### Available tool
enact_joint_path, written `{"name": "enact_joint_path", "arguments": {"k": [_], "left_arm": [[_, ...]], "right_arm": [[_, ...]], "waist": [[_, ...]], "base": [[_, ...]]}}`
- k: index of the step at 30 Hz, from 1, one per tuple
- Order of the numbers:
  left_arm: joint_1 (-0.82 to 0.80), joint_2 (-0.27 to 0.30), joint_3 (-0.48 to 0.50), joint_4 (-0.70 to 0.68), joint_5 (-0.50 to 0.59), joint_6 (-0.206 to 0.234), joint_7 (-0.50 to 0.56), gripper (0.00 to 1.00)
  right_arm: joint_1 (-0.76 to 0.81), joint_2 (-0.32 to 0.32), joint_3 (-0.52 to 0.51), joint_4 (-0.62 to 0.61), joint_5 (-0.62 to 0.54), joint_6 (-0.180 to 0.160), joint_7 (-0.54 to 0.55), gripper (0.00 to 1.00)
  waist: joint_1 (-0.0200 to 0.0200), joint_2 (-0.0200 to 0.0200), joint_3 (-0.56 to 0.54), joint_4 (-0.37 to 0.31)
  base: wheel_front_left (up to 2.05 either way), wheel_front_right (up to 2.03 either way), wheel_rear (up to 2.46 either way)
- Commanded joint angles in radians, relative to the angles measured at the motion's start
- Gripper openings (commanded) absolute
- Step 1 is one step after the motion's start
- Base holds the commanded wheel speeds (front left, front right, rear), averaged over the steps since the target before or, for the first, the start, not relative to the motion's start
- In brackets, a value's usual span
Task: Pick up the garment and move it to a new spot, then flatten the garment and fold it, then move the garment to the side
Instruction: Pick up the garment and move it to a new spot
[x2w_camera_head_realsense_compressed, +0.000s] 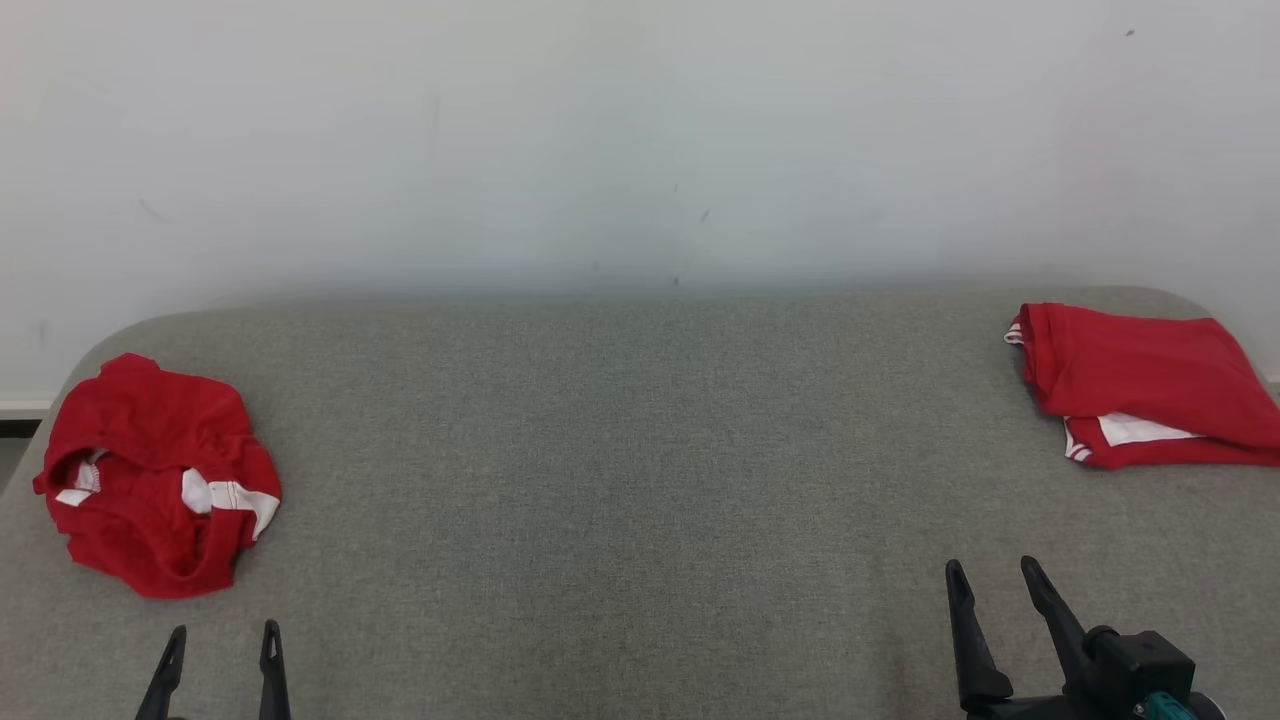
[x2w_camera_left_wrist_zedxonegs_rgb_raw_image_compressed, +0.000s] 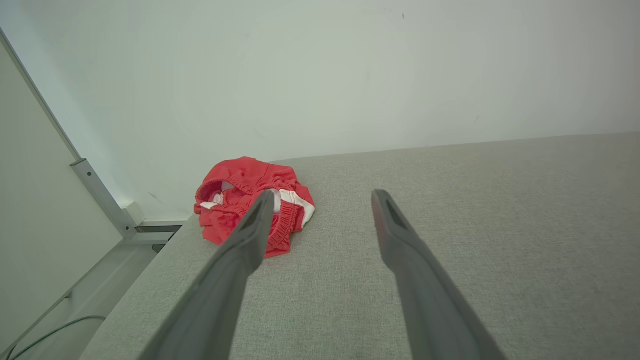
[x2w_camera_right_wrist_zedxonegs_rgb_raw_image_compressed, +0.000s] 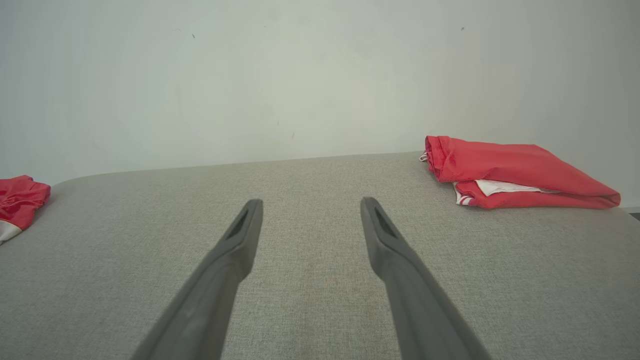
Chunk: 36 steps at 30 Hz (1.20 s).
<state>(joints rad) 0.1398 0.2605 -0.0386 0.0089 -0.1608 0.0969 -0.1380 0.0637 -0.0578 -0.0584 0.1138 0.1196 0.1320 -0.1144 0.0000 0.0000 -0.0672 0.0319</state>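
The crumpled garment (x2w_camera_head_realsense_compressed: 155, 475) lies at the left end of the bench (x2w_camera_head_realsense_compressed: 640, 450), just ahead of the left jaws, well apart from the right jaws; both sets gape empty.

crumpled garment (x2w_camera_head_realsense_compressed: 155, 475): red, white trim, bunched at bench (x2w_camera_head_realsense_compressed: 640, 470) left end
folded garment (x2w_camera_head_realsense_compressed: 1140, 385): red, far right corner
left gripper (x2w_camera_head_realsense_compressed: 225, 628): lower left, jaws apart, near crumpled garment, not touching
right gripper (x2w_camera_head_realsense_compressed: 990, 564): lower right, jaws apart, nothing held
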Motion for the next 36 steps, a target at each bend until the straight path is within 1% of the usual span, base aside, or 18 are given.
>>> {"name": "enact_joint_path", "arguments": {"k": [1,15,21,26,36], "left_arm": [[0.001,0.005,0.001,0.002,-0.004,-0.001,-0.004,1.0],[0.003,0.006,-0.008,0.002,-0.013,0.009,-0.01,1.0],[-0.001,0.004,-0.012,0.001,-0.02,0.012,-0.008,1.0],[-0.011,0.003,-0.017,-0.002,-0.024,0.014,-0.007,1.0],[0.013,0.014,0.006,-0.006,-0.043,0.033,-0.01,1.0]], "right_arm": [[0.01,0.004,0.0,-0.004,-0.003,-0.002,0.002,1.0],[0.018,0.006,-0.006,-0.002,-0.002,-0.002,0.004,1.0],[0.022,0.007,-0.003,0.001,0.001,-0.002,0.003,1.0],[0.027,0.007,-0.009,0.002,0.007,-0.002,-0.005,1.0],[0.043,0.009,-0.034,0.015,0.015,-0.002,-0.018,1.0]], "waist": [[0.0,0.0,0.0,0.0],[0.0,0.0,-0.003,0.006],[0.0,0.0,-0.003,0.027],[0.0,0.0,-0.001,0.09],[0.0,0.0,0.002,0.251]], "base": [[0.0,0.0,0.0],[0.0,0.0,0.0],[0.0,0.0,0.0],[0.0,0.0,0.0],[0.0,0.0,0.0]]}}
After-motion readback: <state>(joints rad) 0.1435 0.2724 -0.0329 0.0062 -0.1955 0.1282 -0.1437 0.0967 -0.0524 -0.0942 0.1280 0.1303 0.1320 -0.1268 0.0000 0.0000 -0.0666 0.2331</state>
